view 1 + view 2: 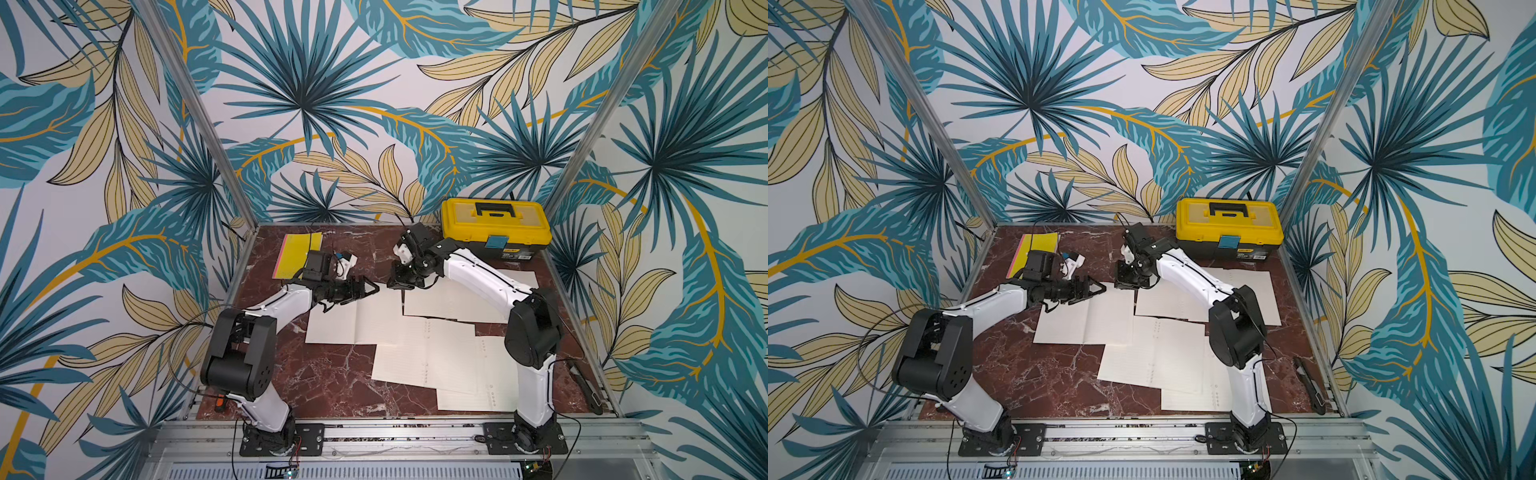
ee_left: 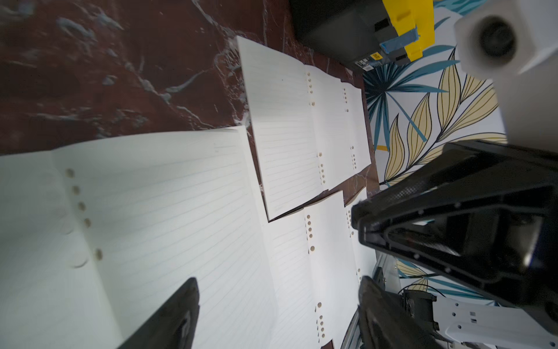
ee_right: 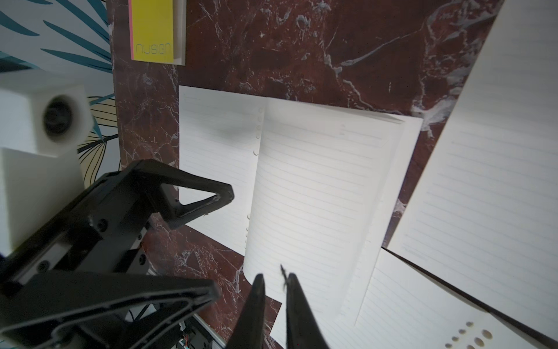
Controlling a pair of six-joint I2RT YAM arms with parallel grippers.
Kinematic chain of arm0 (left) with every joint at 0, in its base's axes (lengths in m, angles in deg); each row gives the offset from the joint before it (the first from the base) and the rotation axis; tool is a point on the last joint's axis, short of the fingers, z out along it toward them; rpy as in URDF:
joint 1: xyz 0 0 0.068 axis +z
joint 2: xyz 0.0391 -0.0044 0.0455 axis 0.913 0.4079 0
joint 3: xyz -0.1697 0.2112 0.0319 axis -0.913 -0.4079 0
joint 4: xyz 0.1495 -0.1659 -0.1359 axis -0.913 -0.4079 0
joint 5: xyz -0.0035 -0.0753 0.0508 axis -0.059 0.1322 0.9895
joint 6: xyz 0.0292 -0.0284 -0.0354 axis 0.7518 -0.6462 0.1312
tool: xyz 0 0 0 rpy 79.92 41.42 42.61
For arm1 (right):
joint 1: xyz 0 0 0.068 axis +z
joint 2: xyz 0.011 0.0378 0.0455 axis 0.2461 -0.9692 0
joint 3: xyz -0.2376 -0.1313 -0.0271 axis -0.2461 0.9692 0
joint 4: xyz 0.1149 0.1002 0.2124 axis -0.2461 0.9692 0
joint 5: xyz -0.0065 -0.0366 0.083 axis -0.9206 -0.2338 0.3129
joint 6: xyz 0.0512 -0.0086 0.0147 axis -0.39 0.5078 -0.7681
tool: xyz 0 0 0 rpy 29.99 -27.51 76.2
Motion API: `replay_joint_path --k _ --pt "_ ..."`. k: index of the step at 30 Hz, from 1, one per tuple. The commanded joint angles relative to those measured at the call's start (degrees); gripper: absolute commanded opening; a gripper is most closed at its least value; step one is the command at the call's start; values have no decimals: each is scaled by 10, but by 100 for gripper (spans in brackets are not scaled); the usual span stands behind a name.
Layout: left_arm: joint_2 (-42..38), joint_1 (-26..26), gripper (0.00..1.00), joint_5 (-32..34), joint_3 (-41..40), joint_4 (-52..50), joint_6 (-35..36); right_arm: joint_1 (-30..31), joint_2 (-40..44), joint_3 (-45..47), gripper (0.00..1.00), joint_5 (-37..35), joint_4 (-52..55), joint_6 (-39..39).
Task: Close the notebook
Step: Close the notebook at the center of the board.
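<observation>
Four ruled spreads lie open on the table (image 1: 332, 382) and none is shut, so I'd call the job barely started. Nearest, at 5 o'clock from table centre: near spread (image 1: 473, 400), overlapped by mid spread (image 1: 419, 357). Neither is touched. Knife (image 1: 587, 388) sits at 4 o'clock by the edge rail, well apart from both. At 9 o'clock is the notebook (image 1: 353, 320), my guess for the target since both arms meet at its far edge, around its 1 o'clock corner. It looks flat and open in both top views. Left gripper (image 2: 277, 281) is over it with fingers spread wide, holding nothing. Right gripper (image 3: 275, 276) has its jaws pressed almost together with only a sliver between them, tips up in the air, well clear of the pages. No paper is nipped. Further out, right spread (image 1: 432, 303) at 2 o'clock lies partly under the right arm, also open. Far corners: yellow pad (image 1: 297, 249) at 11 o'clock, already closed, and toolbox (image 1: 494, 224) at 1 o'clock with its lid down. As I read it, the whole swing is left: get a firm hold on one half, carry it over the spine, lay it flat on the other half, then let go.
</observation>
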Motion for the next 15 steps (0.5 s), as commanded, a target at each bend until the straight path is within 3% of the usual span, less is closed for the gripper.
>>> replay_joint_path --k 1,7,15 --pt "-35 43 84 20 -42 9 -5 11 -27 -14 16 29 -14 -8" --pt "-62 69 84 71 -77 -9 8 42 -81 -71 16 43 1 -7" --pt "-95 143 84 85 -132 27 -21 79 -140 -126 16 55 4 -13"
